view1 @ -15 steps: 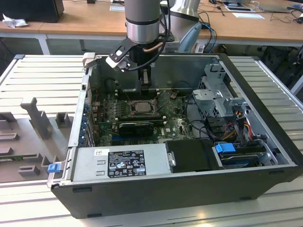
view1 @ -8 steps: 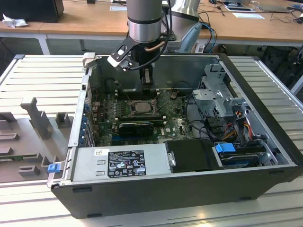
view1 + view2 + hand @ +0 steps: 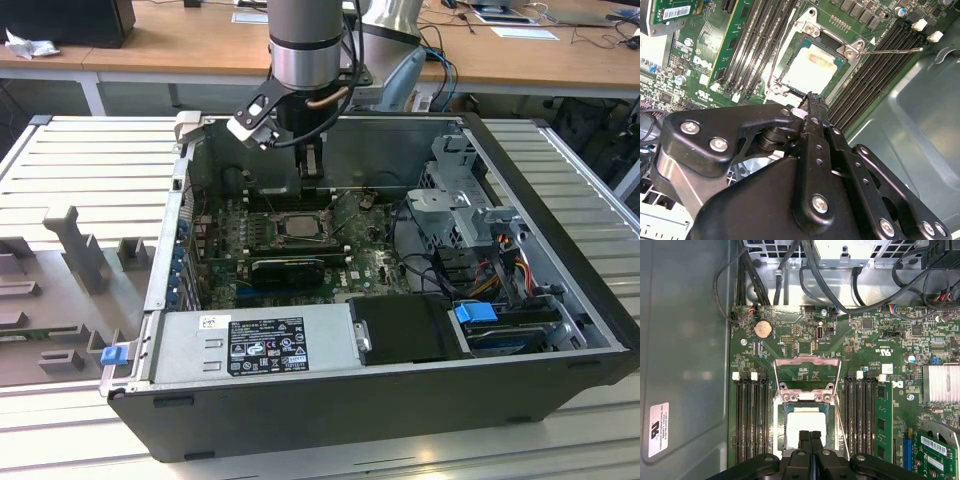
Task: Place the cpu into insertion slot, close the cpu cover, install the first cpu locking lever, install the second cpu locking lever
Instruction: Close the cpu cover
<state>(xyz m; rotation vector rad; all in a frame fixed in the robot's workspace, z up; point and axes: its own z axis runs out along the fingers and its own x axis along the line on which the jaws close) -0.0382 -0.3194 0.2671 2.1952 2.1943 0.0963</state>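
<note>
Beige cpu [image 3: 805, 421] w/ closed pincer [image 3: 810, 432] just over it, first wrist view.

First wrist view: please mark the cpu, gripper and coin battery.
cpu [image 3: 806, 421], first wrist view, its pale top.
gripper [image 3: 810, 434], first wrist view, between fingertips.
coin battery [image 3: 762, 330], first wrist view, its round face.

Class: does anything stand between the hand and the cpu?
Nothing visible does. In the first wrist view the shut hand is directly over the cpu, whose pale top shows bare.
</note>
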